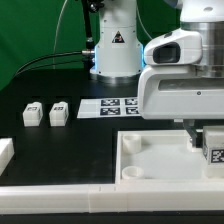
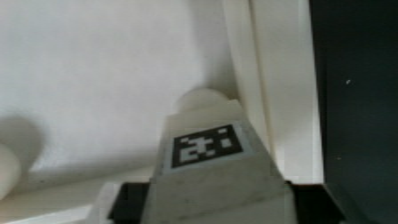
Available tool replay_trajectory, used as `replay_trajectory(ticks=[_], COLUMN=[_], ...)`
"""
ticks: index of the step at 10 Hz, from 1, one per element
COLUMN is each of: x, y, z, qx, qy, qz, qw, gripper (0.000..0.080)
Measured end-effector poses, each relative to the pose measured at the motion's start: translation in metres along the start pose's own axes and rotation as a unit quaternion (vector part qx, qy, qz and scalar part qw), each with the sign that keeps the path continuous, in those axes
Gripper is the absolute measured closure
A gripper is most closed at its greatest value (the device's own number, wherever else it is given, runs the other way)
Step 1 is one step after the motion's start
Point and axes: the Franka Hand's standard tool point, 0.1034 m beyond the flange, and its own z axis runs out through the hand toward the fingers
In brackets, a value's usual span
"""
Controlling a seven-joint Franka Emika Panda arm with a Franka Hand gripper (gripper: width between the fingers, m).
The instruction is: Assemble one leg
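My gripper (image 1: 207, 138) is closing on a leg (image 1: 214, 152), a small white block with a black-and-white tag, which stands in the large white tray (image 1: 140, 165) near the tray's corner on the exterior view's right. In the wrist view the leg (image 2: 210, 145) stands out between the black fingers (image 2: 128, 205) of the gripper (image 2: 214, 208), its tip close to the tray's rim (image 2: 267, 80). Part of a round socket (image 2: 15, 150) shows nearby. Two more legs (image 1: 32, 113) (image 1: 58, 113) lie on the black table at the exterior view's left.
The marker board (image 1: 120, 105) lies behind the tray, before the robot's base (image 1: 113, 50). A white part (image 1: 5, 150) sits at the exterior view's left edge. A low white wall (image 1: 60, 197) runs along the front. Black table (image 2: 356, 100) shows beyond the tray's rim.
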Motion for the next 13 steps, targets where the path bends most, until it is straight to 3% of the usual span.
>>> replay_trajectory(ticks=[1, 5, 9, 13], x=[0.000, 0.000, 0.001, 0.003], y=[0.000, 0.002, 0.023, 0.034], z=[0.000, 0.000, -0.002, -0.003], qx=[0.000, -0.001, -0.023, -0.032], qy=[0.000, 0.002, 0.009, 0.009], qz=[0.000, 0.074, 0.229, 0.277], qw=[1.000, 0.997, 0.973, 0.960], gripper=[0.0510, 0.0510, 0.0497, 0.0492])
